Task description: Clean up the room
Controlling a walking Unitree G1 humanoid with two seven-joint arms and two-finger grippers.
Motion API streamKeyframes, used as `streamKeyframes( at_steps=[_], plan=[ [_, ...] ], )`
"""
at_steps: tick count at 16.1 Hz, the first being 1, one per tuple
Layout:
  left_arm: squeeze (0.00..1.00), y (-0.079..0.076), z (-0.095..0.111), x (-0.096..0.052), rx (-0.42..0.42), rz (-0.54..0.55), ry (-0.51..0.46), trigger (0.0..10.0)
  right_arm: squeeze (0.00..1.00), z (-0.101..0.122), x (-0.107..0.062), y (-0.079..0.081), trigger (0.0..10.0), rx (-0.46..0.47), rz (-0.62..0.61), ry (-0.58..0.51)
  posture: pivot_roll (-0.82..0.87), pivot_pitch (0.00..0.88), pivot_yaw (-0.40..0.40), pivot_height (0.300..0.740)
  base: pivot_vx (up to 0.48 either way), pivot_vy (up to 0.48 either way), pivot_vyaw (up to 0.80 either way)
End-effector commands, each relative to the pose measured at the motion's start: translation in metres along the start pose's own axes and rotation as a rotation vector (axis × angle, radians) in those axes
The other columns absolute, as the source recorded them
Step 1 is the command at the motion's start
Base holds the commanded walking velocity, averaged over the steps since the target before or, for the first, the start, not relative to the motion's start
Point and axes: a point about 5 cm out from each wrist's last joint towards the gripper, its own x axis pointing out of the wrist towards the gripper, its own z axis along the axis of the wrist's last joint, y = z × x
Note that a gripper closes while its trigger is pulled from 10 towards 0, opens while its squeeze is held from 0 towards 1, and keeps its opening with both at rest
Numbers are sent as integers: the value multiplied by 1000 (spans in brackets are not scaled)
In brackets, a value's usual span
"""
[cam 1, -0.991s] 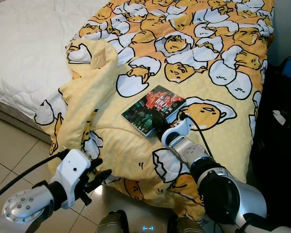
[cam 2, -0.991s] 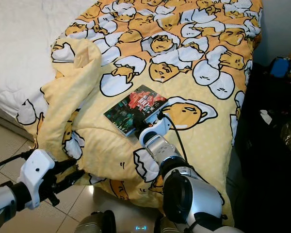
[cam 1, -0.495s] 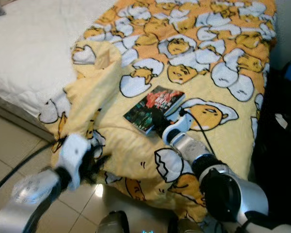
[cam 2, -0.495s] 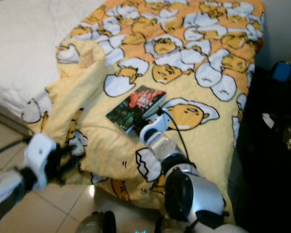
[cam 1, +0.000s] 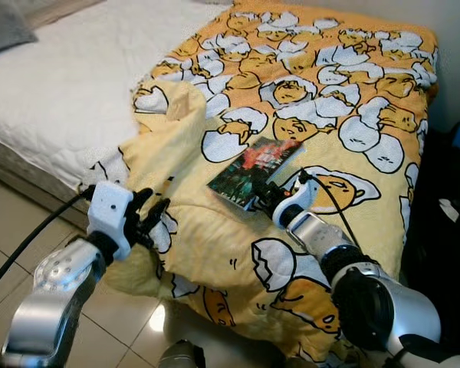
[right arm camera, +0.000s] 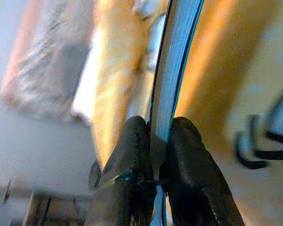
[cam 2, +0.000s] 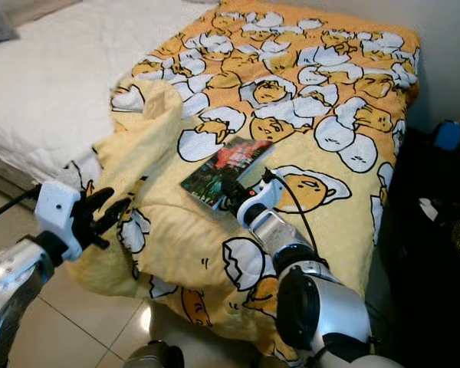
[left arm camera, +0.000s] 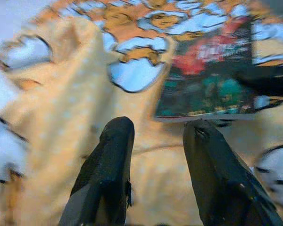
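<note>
book (cam 1: 255, 172) is held just above the blanket (cam 1: 353, 100) near the bed's foot edge, long axis angled away toward the far right corner | right gripper (cam 1: 267, 197) pinches the book's right long edge, 2 fingers clamped on the page block | left gripper (cam 1: 149, 218) parted, holds nothing, near the blanket's bunched left fold, well apart from the book | right arm nearer

White mattress (cam 1: 54, 100) beside tiled floor (cam 1: 8, 230) — dark furniture (cam 2: 437, 230) opposite.
</note>
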Motion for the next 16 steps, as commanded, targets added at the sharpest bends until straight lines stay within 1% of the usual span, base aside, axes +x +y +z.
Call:
streamKeyframes(
  at_steps=[1, 2, 3, 4, 5, 6, 7, 8, 9, 10, 11, 12, 13, 14, 15, 16],
  plan=[
    [0, 1, 3, 0, -121, -88, 7, 10000, 0, 11, -3, 6, 0, -66, 119, 10, 76, 0, 56, 740, 0, 0, 0],
    [0, 4, 5, 1, -180, -96, -4, 10000, 0, 14, -6, 7, 0, -90, 174, 29, 75, 0, 60, 740, 0, 0, 0],
    [0, 9, 8, 4, -283, -139, -9, 10000, 0, 23, -14, 7, 0, -132, 268, 36, 69, 0, 69, 740, 0, 0, 0],
    [0, 10, 10, 5, -316, -157, -14, 10000, 0, 27, -17, 8, 0, -132, 297, 32, 68, 0, 71, 740, 0, 0, 0],
    [0, 14, 13, 8, -364, -192, -22, 10000, 0, 34, -22, 9, 0, -129, 356, 31, 64, 0, 76, 740, 0, 0, 0],
    [0, 18, 16, 10, -371, -215, -27, 10000, 0, 38, -27, 12, 0, -144, 425, 47, 64, 0, 76, 740, 0, 0, 0],
    [0, 22, 19, 12, -364, -254, -36, 10000, 0, 41, -36, 16, 0, -182, 523, 99, 54, 0, 89, 740, 0, 0, 0],
    [0, 24, 20, 13, -398, -299, -36, 10000, 0, 41, -42, 19, 0, -201, 590, 140, 54, 0, 89, 740, 0, 0, 0],
    [0, 27, 20, 16, -486, -376, -23, 10000, 0, 41, -53, 27, 0, -224, 708, 214, 46, 0, 98, 740, 0, 0, 0],
    [0, 28, 20, 17, -525, -407, -19, 10000, 0, 41, -57, 30, 0, -227, 751, 242, 44, 0, 98, 740, 0, 0, 0],
    [0, 30, 18, 19, -594, -434, -12, 10000, 0, 39, -64, 35, 0, -240, 808, 293, 38, 0, 102, 740, 0, 0, 0],
    [0, 30, 20, 21, -634, -492, -15, 10000, 0, 37, -73, 40, 0, -264, 863, 359, 29, 0, 107, 740, 0, 0, 0],
    [0, 28, 21, 22, -645, -525, -14, 10000, 0, 36, -76, 42, 0, -276, 883, 387, 29, 0, 107, 740, 0, 0, 0],
    [0, 22, 24, 23, -673, -605, -7, 10000, 0, 34, -83, 46, 0, -281, 917, 422, 24, 0, 112, 740, 0, 0, 0],
    [0, 18, 26, 24, -686, -659, -1, 10000, 0, 34, -86, 49, 0, -279, 940, 439, 17, 0, 117, 740, 0, 0, 0],
    [0, 16, 26, 24, -687, -674, 0, 10000, 0, 33, -87, 51, 0, -280, 946, 444, 17, 0, 117, 740, 0, 0, 0]
  ],
)
